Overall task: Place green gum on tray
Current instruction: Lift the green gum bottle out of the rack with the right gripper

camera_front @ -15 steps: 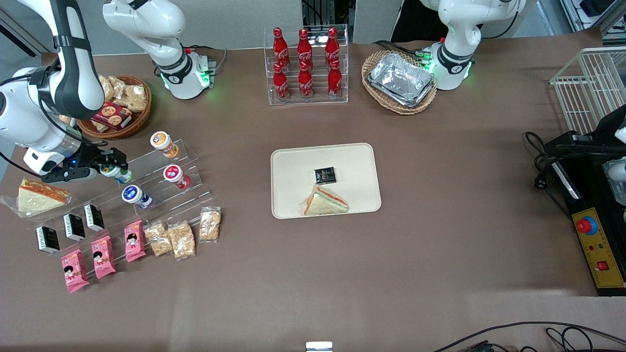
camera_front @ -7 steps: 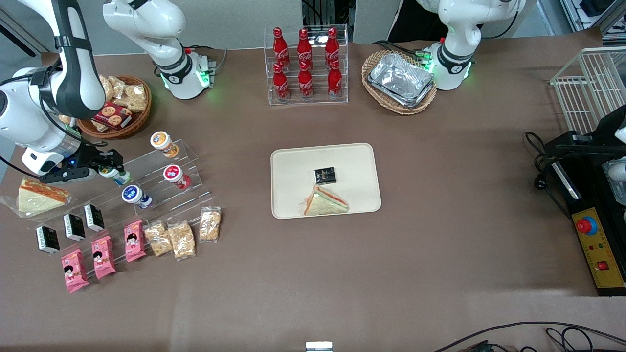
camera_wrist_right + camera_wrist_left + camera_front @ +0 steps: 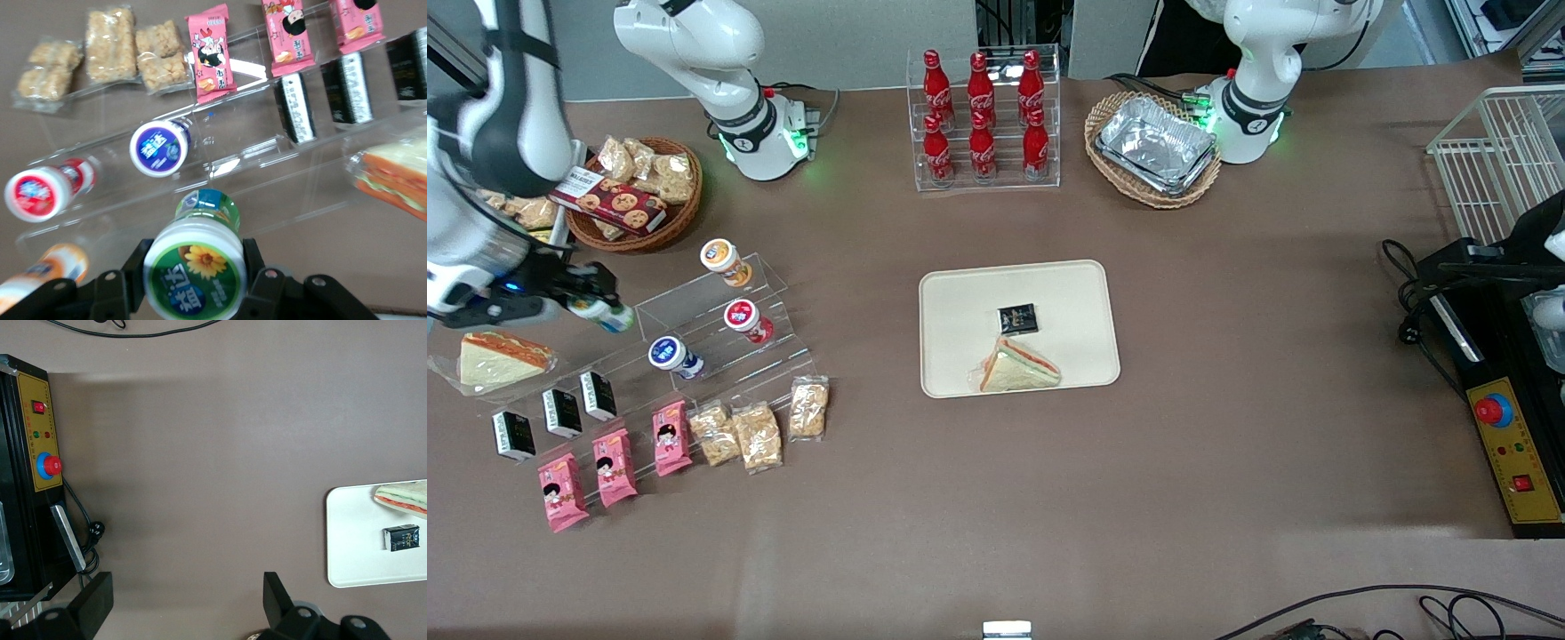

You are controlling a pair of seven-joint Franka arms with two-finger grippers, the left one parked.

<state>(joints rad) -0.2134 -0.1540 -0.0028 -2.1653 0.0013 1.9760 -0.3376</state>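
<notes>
From the front I see my gripper [image 3: 585,300] clamped on the green gum [image 3: 602,313], lifted above the clear stepped rack [image 3: 711,329] at the working arm's end of the table, well apart from the tray [image 3: 960,293]. On the right wrist camera, the fingers [image 3: 257,283] squeeze the bottle just under its lid, with the blue-lidded bottle [image 3: 159,147] lying below on the rack.

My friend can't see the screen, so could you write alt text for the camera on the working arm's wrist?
The claw is shut on the green gum, held above clear display steps. Below lie a blue-lidded bottle, a red-lidded bottle, pink snack packs and a wrapped sandwich.
</notes>
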